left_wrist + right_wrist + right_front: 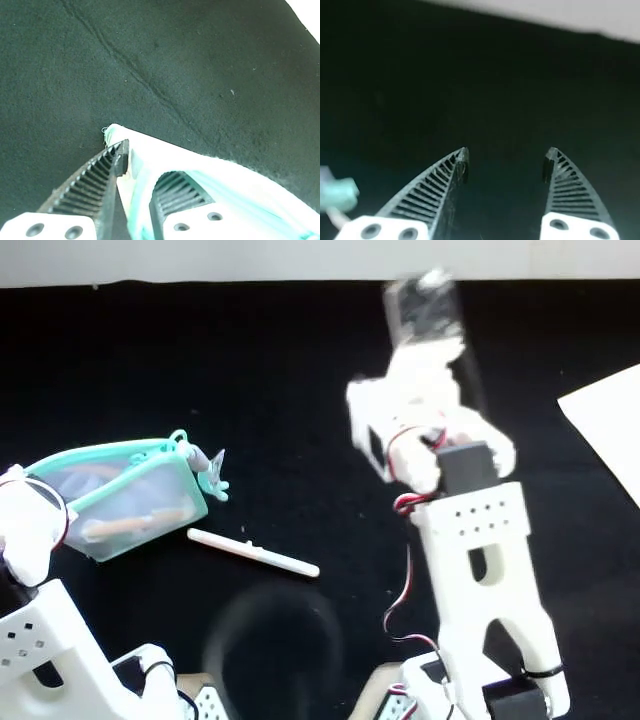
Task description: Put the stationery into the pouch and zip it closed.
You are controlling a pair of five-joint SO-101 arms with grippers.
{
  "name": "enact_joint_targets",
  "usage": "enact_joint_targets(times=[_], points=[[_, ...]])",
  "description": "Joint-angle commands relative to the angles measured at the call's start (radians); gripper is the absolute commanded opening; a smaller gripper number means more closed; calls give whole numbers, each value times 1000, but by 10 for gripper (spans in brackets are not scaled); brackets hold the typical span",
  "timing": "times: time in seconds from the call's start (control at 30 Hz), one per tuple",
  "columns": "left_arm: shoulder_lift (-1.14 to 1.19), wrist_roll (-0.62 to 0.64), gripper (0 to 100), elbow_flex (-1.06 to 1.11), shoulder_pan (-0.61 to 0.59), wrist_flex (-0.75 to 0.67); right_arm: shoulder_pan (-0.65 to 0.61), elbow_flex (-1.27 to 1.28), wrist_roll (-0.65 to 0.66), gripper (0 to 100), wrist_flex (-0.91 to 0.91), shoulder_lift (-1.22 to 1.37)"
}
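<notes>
Pouch (120, 495) sits at the left of the fuzzy black cloth (280, 390). It's soft see-through plastic with teal trim and a teal zipper pull at its right end. A couple of long pale-orange shapes show through the side, too cloudy to identify. The left gripper (140, 162) has its ribbed black fingers clamped on the pouch's edge, and most of the pouch is cut off in that wrist view. A thin white stick (253, 551) lies flat on the cloth just beside the pouch, not touching it. The right gripper (506, 152) is raised over bare cloth, jaws spread wide with nothing between them. The teal blob (337, 195) at the edge of its view might be the zipper pull. A white sheet (610, 430) pokes in at the right.
</notes>
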Motion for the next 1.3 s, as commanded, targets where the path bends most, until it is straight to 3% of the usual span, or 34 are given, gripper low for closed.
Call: enact_joint_targets(times=[0.0,0.1,0.27,0.37,0.53,0.77,0.9,1.03,1.27], points=[[13,-5,7,25,-5,-9,-73,176,221,244,19,-36],[13,-5,7,27,-5,-9,-226,312,371,244,13,-36],[13,-5,7,27,-5,-9,-443,519,370,244,-225,-21],[13,-5,7,27,-5,-9,-507,680,285,244,-417,5],[13,-5,7,27,-5,-8,-510,846,212,244,-688,81],[13,-5,7,27,-5,-8,-509,906,212,244,-951,246],[13,-5,7,27,-5,-9,-509,871,232,235,-990,337],[13,-5,7,27,-5,-9,-489,835,253,0,-940,352],[13,-5,7,27,-5,-9,-404,832,213,5,-898,315]])
